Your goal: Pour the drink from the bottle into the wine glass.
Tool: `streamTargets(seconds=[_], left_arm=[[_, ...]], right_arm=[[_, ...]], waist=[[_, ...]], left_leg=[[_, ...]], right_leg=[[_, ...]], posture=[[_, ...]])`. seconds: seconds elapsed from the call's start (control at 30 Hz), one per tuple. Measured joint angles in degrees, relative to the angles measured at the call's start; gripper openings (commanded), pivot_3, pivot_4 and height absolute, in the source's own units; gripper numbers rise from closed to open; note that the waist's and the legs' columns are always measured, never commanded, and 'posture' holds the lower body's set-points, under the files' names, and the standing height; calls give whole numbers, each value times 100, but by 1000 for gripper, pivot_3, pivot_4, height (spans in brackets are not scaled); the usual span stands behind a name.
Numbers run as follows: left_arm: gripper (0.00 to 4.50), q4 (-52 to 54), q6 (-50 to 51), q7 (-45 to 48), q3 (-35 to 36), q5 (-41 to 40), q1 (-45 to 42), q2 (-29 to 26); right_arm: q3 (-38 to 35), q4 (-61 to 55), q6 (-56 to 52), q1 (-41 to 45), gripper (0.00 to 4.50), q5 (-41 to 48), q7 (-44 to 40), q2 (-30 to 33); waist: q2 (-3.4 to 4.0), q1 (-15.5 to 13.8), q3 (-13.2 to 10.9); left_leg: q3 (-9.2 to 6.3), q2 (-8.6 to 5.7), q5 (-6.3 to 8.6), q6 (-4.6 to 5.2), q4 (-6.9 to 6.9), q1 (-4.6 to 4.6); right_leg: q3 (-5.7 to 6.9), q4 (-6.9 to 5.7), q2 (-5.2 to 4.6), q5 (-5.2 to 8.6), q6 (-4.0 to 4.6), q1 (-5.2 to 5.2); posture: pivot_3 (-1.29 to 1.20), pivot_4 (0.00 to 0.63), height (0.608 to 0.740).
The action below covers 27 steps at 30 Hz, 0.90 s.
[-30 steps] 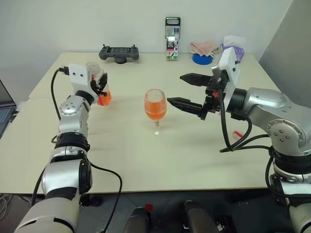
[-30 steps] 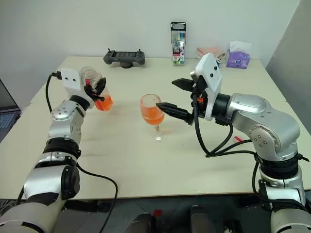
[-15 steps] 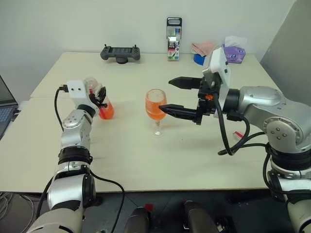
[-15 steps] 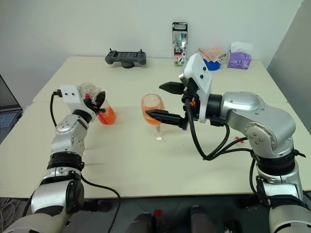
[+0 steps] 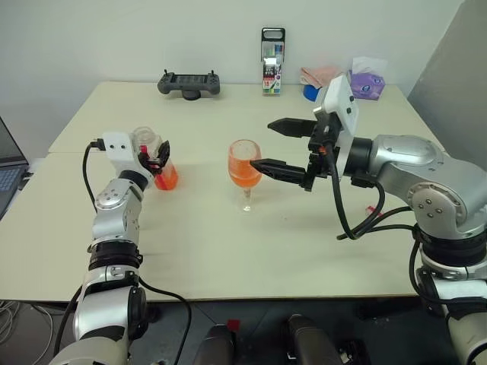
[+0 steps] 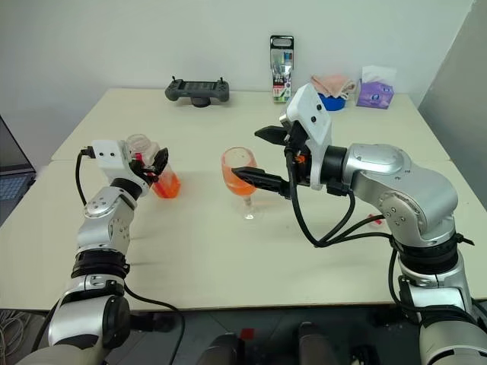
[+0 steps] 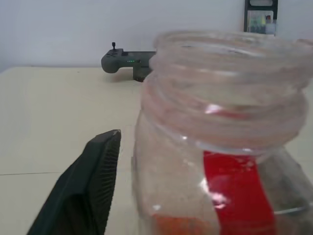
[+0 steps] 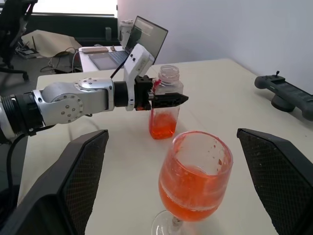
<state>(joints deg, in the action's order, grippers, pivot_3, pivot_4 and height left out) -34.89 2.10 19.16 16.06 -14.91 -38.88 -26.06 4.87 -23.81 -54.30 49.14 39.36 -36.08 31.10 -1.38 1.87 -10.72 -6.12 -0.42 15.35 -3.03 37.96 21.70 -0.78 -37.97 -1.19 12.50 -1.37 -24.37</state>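
Bottle [image 8: 165, 105]: stands upright on the table [image 5: 228, 251], well to the robot's left of the wine glass; cap off, a little orange-red drink [image 8: 163, 128] left at its bottom.
Wine glass [image 5: 244, 165]: upright near the table's middle, bowl about half full of the same drink.
Left gripper [image 8: 166, 99]: at the bottle's upper body, one finger on each side; the left wrist view shows a gap between one finger [image 7: 85, 188] and the plastic, so the claw looks released, not clenched.
Right gripper [image 5: 275, 146]: jaws spread wide and empty, one finger [image 5: 278, 170] just beside the bowl, the other behind and above it.
Step in hand: judged to be the close of the task, pouring done and the bottle set down.
Next move: probably calls for the left arm to back straight away from the bottle without tipping it, and the right to draw clear of the glass.
Hard to make out: whether the lower right finger touches the bowl; the bottle's base and the far left finger are cut off in the left wrist view.
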Motion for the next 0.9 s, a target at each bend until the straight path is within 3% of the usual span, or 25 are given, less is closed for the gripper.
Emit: streamTargets(seconds=[0.3, 0.63, 0.77, 0.9], left_arm=[[4477, 225, 174, -71, -42, 52, 150, 7], [4477, 1637, 903, -157, 60, -114, 952, -37], [4477, 2936, 1540, 155, 311, -599, 1817, -346], [4477, 3897, 2060, 983, 555, -1201, 2630, -1002]], right_arm=[[-1, 41, 16, 0, 4500, -56, -2, -7], [-67, 102, 62, -49, 4500, -58, -148, 226], [-236, 326, 175, -88, 4500, -66, -422, 575], [-512, 454, 305, -275, 4500, -64, -680, 925]], waist=[[0, 0, 0], [0, -7, 0], [1, 29, -1], [3, -2, -3]], left_leg=[[0, 0, 0, 0, -1, 1], [1, 0, 0, 0, -2, 2], [11, 4, 2, -1, -11, 0], [6, 9, 1, -1, -10, 1]], right_leg=[[-1, 2, 0, 0, 0, 0], [-1, 10, 0, 1, 0, 1], [-10, 19, 0, 1, 0, 0], [-3, 24, 5, 8, 0, 1]], posture=[[0, 150, 740], [0, 150, 740], [0, 150, 740], [0, 150, 740]])
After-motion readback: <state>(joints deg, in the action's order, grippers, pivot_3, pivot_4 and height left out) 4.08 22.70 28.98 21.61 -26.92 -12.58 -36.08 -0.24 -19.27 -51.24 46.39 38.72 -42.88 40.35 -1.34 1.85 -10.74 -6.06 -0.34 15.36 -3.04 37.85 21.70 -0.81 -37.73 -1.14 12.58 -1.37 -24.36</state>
